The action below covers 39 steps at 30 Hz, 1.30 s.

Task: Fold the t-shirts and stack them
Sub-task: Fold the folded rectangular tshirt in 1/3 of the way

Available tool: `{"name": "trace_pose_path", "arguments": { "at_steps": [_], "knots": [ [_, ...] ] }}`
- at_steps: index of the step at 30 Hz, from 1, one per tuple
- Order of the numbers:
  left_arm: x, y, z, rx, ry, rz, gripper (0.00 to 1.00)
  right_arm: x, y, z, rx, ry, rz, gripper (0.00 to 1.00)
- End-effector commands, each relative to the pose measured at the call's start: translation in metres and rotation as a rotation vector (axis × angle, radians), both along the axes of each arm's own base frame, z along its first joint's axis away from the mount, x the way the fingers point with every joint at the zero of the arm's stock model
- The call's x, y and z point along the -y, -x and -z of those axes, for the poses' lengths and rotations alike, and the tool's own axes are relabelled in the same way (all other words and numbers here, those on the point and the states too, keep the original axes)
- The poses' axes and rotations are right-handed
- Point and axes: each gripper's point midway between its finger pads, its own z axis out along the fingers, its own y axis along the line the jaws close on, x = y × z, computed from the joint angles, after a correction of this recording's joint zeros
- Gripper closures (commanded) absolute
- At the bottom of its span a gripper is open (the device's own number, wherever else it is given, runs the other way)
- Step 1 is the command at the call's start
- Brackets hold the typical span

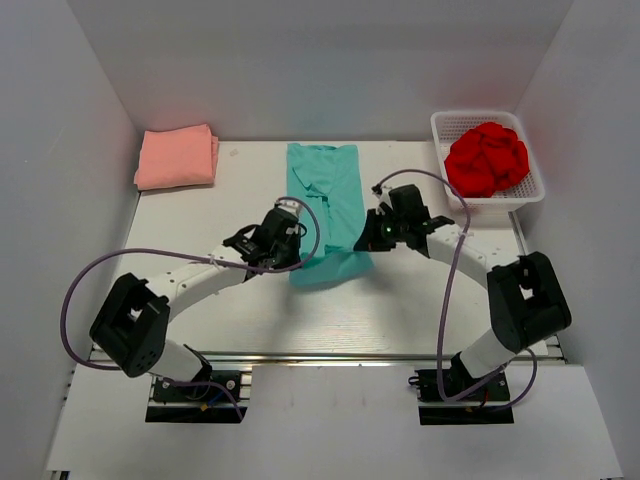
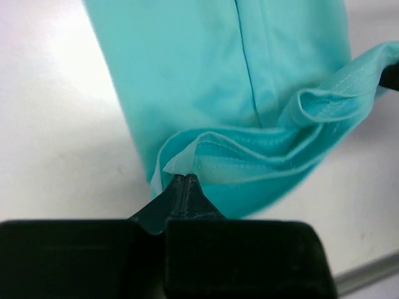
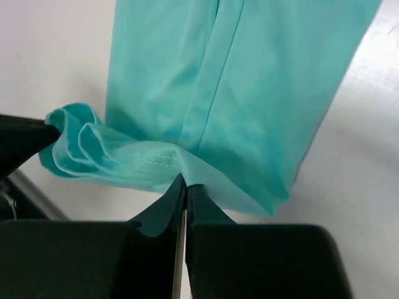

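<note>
Pinching t-shirt (image 1: 325,190): left gripper (image 2: 185,178); right gripper (image 3: 186,180)

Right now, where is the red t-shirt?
In the top view, the red t-shirt lies crumpled in the white basket at the far right of the table, right of the teal t-shirt.

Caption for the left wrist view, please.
Left hand shut on a hem corner of the teal t-shirt, which lies on the white table.

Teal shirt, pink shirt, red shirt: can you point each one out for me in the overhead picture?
teal t-shirt (image 1: 335,185), top external view, the flat middle of the cloth.
salmon-pink t-shirt (image 1: 177,158), top external view, centre of the folded top face.
red t-shirt (image 1: 487,160), top external view, middle of the crumpled heap.
</note>
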Motion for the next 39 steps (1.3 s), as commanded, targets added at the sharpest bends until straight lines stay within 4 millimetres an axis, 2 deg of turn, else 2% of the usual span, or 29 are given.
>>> {"name": "trace_pose_path", "arguments": {
  "at_steps": [1,2,3,4,5,6,7,8,9,10,11,13,14,15,16,17,18,20,21,22,24,25,26,28,30,31,32,33,39],
  "knots": [
    [-0.013,-0.043,-0.029,0.127,-0.014,-0.140,1.00,0.000,-0.047,-0.026,0.103,0.007,0.105,1.00],
    [-0.016,-0.055,-0.040,0.163,-0.023,-0.168,1.00,-0.001,-0.052,-0.028,0.107,0.010,0.107,1.00],
    [-0.021,-0.062,-0.038,0.159,-0.040,-0.187,1.00,-0.001,-0.063,-0.028,0.107,0.016,0.120,1.00],
    [-0.018,-0.070,-0.048,0.190,-0.050,-0.175,1.00,-0.001,-0.065,-0.026,0.094,0.026,0.121,1.00],
    [-0.022,-0.077,-0.050,0.202,-0.064,-0.188,1.00,-0.005,-0.079,-0.044,0.129,0.010,0.133,1.00],
    [-0.023,-0.086,-0.054,0.220,-0.060,-0.193,1.00,-0.003,-0.087,-0.035,0.110,0.025,0.145,1.00],
    [-0.018,-0.094,-0.058,0.234,-0.061,-0.185,1.00,-0.004,-0.090,-0.036,0.111,0.025,0.144,1.00],
    [-0.021,-0.101,-0.059,0.241,-0.073,-0.196,1.00,-0.009,-0.101,-0.046,0.124,0.006,0.141,1.00],
    [-0.024,-0.108,-0.059,0.246,-0.085,-0.196,1.00,-0.009,-0.104,-0.041,0.109,0.015,0.141,1.00],
    [-0.022,-0.118,-0.060,0.260,-0.105,-0.202,1.00,-0.011,-0.111,-0.046,0.119,0.012,0.145,1.00],
    [-0.025,-0.125,-0.061,0.264,-0.111,-0.209,1.00,-0.009,-0.114,-0.040,0.101,0.025,0.150,1.00],
    [-0.026,-0.139,-0.068,0.289,-0.116,-0.221,1.00,-0.010,-0.126,-0.041,0.100,0.019,0.156,1.00],
    [-0.028,-0.147,-0.062,0.291,-0.132,-0.219,1.00,-0.010,-0.129,-0.041,0.099,0.019,0.162,1.00],
    [-0.029,-0.158,-0.069,0.310,-0.120,-0.236,1.00,-0.008,-0.134,-0.036,0.093,0.021,0.167,1.00],
    [-0.027,-0.162,-0.069,0.313,-0.125,-0.230,1.00,-0.011,-0.140,-0.045,0.112,0.009,0.161,1.00],
    [-0.030,-0.168,-0.067,0.311,-0.129,-0.229,1.00,-0.011,-0.143,-0.046,0.114,0.008,0.163,1.00],
    [-0.031,-0.178,-0.065,0.312,-0.130,-0.241,1.00,-0.009,-0.147,-0.036,0.102,0.018,0.162,1.00],
    [-0.034,-0.186,-0.062,0.311,-0.140,-0.246,1.00,-0.011,-0.156,-0.045,0.119,0.003,0.162,1.00],
    [-0.029,-0.193,-0.067,0.334,-0.124,-0.238,1.00,-0.012,-0.161,-0.046,0.124,-0.005,0.160,1.00],
    [-0.034,-0.198,-0.059,0.324,-0.144,-0.239,1.00,-0.011,-0.164,-0.037,0.114,0.009,0.154,1.00],
    [-0.032,-0.210,-0.063,0.340,-0.134,-0.237,1.00,-0.014,-0.172,-0.042,0.128,-0.009,0.144,1.00],
    [-0.036,-0.215,-0.062,0.339,-0.136,-0.247,1.00,-0.013,-0.176,-0.036,0.125,-0.003,0.141,1.00],
    [-0.037,-0.219,-0.054,0.327,-0.146,-0.235,1.00,-0.014,-0.182,-0.039,0.135,-0.007,0.142,1.00],
    [-0.033,-0.227,-0.053,0.331,-0.124,-0.210,1.00,-0.013,-0.188,-0.032,0.132,-0.007,0.142,1.00],
    [-0.025,-0.234,-0.048,0.332,-0.113,-0.179,1.00,-0.014,-0.195,-0.034,0.146,-0.013,0.141,1.00],
    [-0.026,-0.238,-0.046,0.326,-0.106,-0.177,1.00,-0.012,-0.200,-0.025,0.136,-0.005,0.144,1.00],
    [-0.023,-0.244,-0.050,0.338,-0.099,-0.178,1.00,-0.014,-0.205,-0.029,0.143,-0.013,0.145,1.00],
    [-0.023,-0.245,-0.038,0.316,-0.112,-0.175,1.00,-0.014,-0.206,-0.026,0.131,-0.016,0.155,1.00],
    [-0.021,-0.268,-0.028,0.339,-0.095,-0.175,1.00,-0.011,-0.231,-0.004,0.114,-0.037,0.217,1.00]
  ]
}}
